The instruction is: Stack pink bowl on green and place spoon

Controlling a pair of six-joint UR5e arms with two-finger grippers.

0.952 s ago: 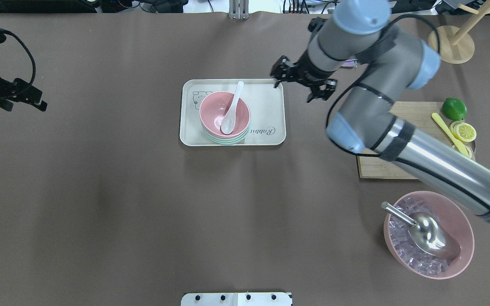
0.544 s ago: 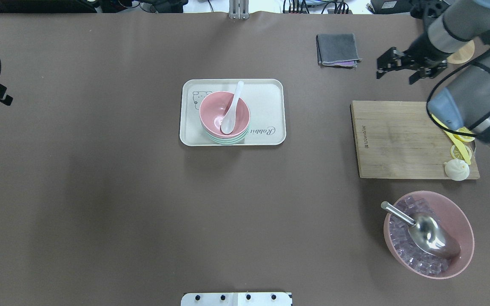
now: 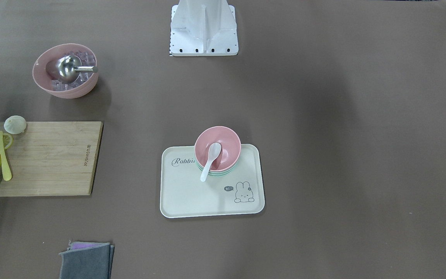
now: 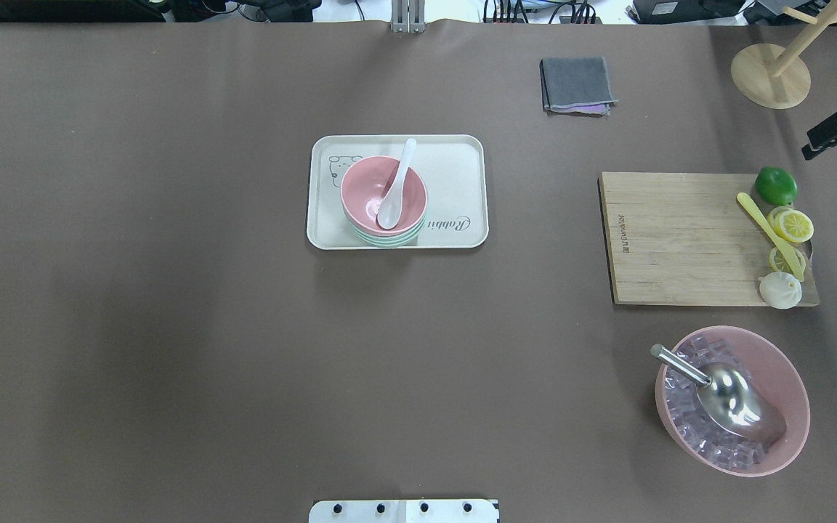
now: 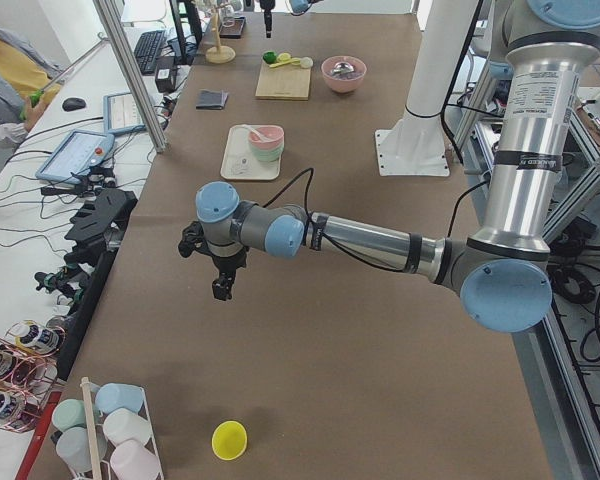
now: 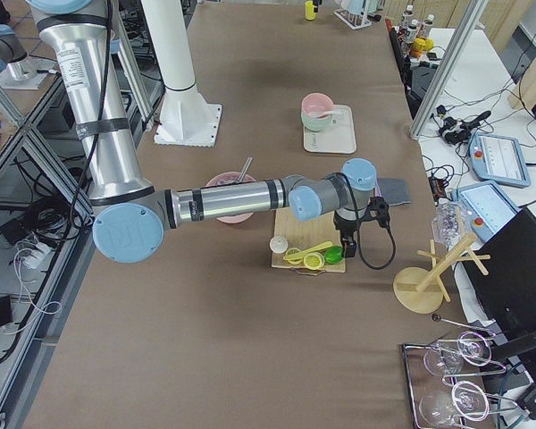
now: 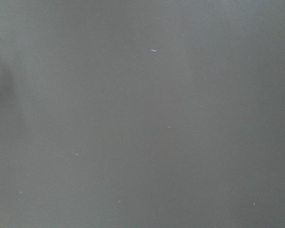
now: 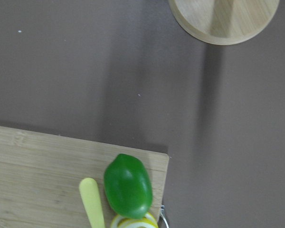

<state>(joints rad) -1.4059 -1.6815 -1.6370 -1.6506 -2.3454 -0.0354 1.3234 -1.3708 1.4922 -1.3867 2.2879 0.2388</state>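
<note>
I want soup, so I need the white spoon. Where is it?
Look at the cream rectangular tray in the middle of the brown table. On it the small matte pink bowl sits on the mint green bowls, and the white soup spoon lies in it, handle over the rim. It is white and short, unlike the shiny metal scoop in the big ice bowl.

Just above centre of overhead view: small matte pink bowl upright, nested on mint green bowls; white spoon scoop-down inside, handle over upper rim.
</note>
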